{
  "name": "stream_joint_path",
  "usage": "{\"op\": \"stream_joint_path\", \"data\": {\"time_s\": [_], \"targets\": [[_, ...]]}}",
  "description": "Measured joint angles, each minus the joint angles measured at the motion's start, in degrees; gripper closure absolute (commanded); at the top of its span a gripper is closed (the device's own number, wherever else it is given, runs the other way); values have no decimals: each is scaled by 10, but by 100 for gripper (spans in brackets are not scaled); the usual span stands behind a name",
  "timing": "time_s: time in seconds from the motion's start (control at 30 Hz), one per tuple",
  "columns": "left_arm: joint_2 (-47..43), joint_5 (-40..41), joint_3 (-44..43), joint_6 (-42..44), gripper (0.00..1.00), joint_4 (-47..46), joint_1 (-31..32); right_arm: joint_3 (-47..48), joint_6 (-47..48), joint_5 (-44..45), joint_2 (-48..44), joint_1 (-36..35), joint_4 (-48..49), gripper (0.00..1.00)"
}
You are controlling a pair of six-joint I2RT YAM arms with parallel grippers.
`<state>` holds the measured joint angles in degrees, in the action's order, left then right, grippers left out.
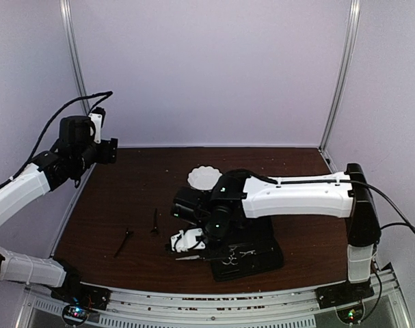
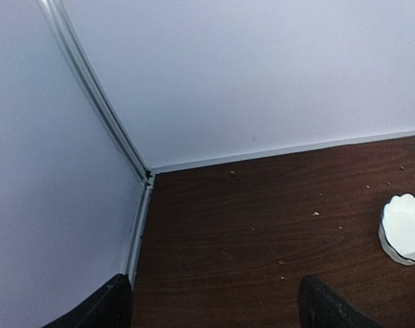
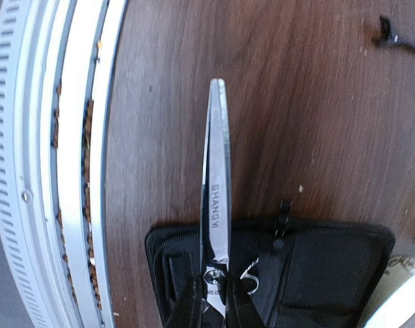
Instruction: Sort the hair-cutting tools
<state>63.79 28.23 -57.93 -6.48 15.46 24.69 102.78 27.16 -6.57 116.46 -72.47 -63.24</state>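
My right gripper (image 3: 214, 304) is shut on a pair of silver scissors (image 3: 217, 184) near the pivot. The closed blades point out over the left edge of the black zip case (image 3: 316, 273) and the brown table; in the top view these scissors (image 1: 190, 257) are at the case's left end. A second pair of scissors (image 1: 237, 256) lies on the case (image 1: 262, 263). Two thin black clips (image 1: 124, 240) (image 1: 154, 222) lie on the table left of the case. My left gripper (image 2: 217, 316) is open, raised at the far left, with nothing between its fingers.
A white scalloped bowl (image 1: 204, 178) stands at the back middle of the table, and it shows again as the bowl (image 2: 405, 229) in the left wrist view. A white rim (image 3: 398, 301) shows beside the case. The table's metal front rail (image 3: 70, 171) runs close to the scissors' tips.
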Motion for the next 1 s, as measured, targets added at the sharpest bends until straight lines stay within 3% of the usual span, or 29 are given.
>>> {"op": "stream_joint_path", "data": {"time_s": [0.13, 0.5, 0.63, 1.0], "targets": [[43, -32, -39, 0, 14, 29, 52, -118, 15, 7, -80, 31, 14, 100], [155, -111, -80, -15, 18, 82, 284, -383, 82, 30, -301, 171, 36, 100], [195, -115, -76, -31, 25, 95, 348, -471, 123, 59, -372, 203, 28, 100], [250, -174, -66, -100, 35, 120, 379, -546, 214, 125, -423, 234, 30, 100]]}}
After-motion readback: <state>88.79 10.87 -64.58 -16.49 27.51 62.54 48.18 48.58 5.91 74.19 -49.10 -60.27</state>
